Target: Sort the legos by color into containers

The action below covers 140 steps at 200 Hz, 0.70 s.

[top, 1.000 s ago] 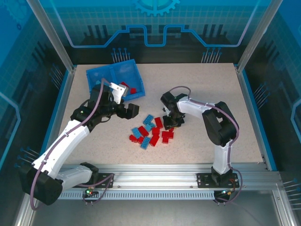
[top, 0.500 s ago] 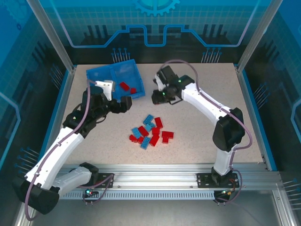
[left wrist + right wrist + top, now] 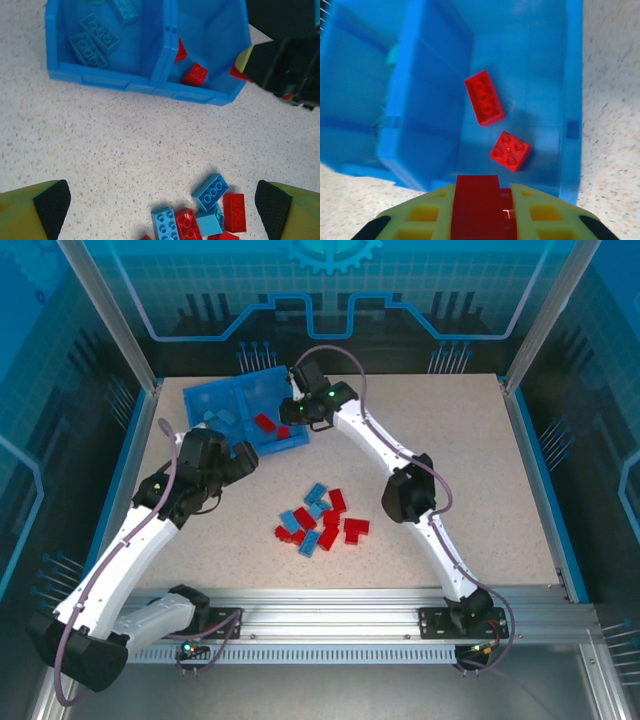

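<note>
The containers (image 3: 215, 392), the two compartments of one shallow blue tray split by a central divider, sit askew on the bench (image 3: 450, 440) near its far left corner. The right arm reaches across from the near right edge, and the right hand (image 3: 291, 412) hangs over the tray's near right corner, above the right compartment. Its fingers are pressed together, pinching a red brick (image 3: 476, 205) between the yellow pads. The left hand (image 3: 162, 206) hovers over the bench just off the tray's near wall, its fingers spread wide with nothing between them.

The legos are in three places. A loose pile (image 3: 320, 520) of red and light blue bricks lies mid-bench, toward the near edge, with the pieces touching or just beside one another. In the right compartment lie a long red piece (image 3: 485, 97) and, near it, a square red piece (image 3: 510, 150). The left compartment holds several light blue pieces (image 3: 100, 32), lying flat in its middle and toward its near wall.
</note>
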Motion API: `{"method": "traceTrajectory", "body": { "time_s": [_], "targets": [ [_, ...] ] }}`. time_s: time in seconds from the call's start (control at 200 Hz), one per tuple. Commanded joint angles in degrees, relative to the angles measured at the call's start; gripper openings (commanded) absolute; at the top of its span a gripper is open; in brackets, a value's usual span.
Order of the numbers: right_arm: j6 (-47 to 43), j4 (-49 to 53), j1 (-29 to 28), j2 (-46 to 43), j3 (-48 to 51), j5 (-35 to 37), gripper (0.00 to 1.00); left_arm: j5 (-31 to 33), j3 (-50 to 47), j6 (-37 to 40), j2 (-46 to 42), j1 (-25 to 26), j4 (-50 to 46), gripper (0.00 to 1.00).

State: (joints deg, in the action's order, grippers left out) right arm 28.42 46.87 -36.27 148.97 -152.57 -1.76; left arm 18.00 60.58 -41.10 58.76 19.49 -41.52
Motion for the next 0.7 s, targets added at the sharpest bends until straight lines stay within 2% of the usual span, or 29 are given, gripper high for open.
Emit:
{"method": "traceTrajectory", "body": {
  "time_s": [0.0, 0.3, 0.345, 0.485, 0.695],
  "targets": [
    [2.47, -4.45, -2.62, 1.72, -3.02, -0.60, 0.21, -0.41, -1.23, -5.55, -0.93, -0.57, -3.86, 0.99],
    [6.07, -12.01, -4.47, 8.34, -7.16, 3.09, 0.23, -0.37, -1.76, -8.22, -1.11, -0.75, -5.48, 0.99],
    [6.36, -12.92, -4.44, 8.75, -7.31, 3.36, 0.26, -0.37, -1.86, -8.99, -1.00, -0.74, -5.90, 0.99],
    [7.58, -14.86, -4.14, 8.84, -8.02, 3.33, 0.46, -0.55, -2.12, -10.83, -0.55, -1.11, -7.00, 0.99],
    [7.09, -10.61, -2.37, 3.13, -9.47, -1.68, 0.47, -2.04, -2.82, -11.48, 0.66, -1.32, -7.20, 0.99]
  ]
}}
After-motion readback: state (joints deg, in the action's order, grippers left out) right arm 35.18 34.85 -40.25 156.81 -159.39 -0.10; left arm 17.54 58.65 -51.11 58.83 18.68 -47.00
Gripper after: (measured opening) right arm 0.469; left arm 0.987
